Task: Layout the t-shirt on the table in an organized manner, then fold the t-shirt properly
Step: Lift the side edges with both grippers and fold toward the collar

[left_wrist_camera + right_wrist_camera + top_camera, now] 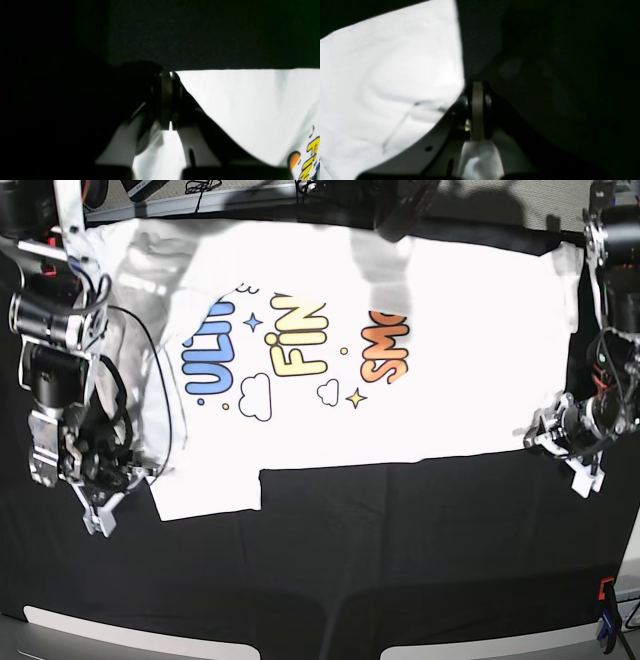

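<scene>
Lying print-up on the table [400,560], the t-shirt [450,330] spreads flat. The left gripper [170,75] is closed at its hem corner; whether it pinches cloth is unclear. The right gripper [477,86] is closed beside its edge, holding nothing visible.

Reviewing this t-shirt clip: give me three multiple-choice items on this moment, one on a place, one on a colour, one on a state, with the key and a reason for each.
1. Where does the t-shirt lie?
A. spread print-up on the far half of the table
B. bunched at the near edge
C. hanging off the table

2. What colour is the middle word of the print?
A. green
B. yellow
C. red

3. How do the jaws of the right gripper stand?
A. wide open
B. closed together at the shirt's edge
C. out of view

Key: A, since the base view shows the shirt flat with its print up near the far edge; B, since the middle word is yellow between a blue and an orange one; B, since the right wrist view shows the jaws closed together beside the white cloth.
</scene>
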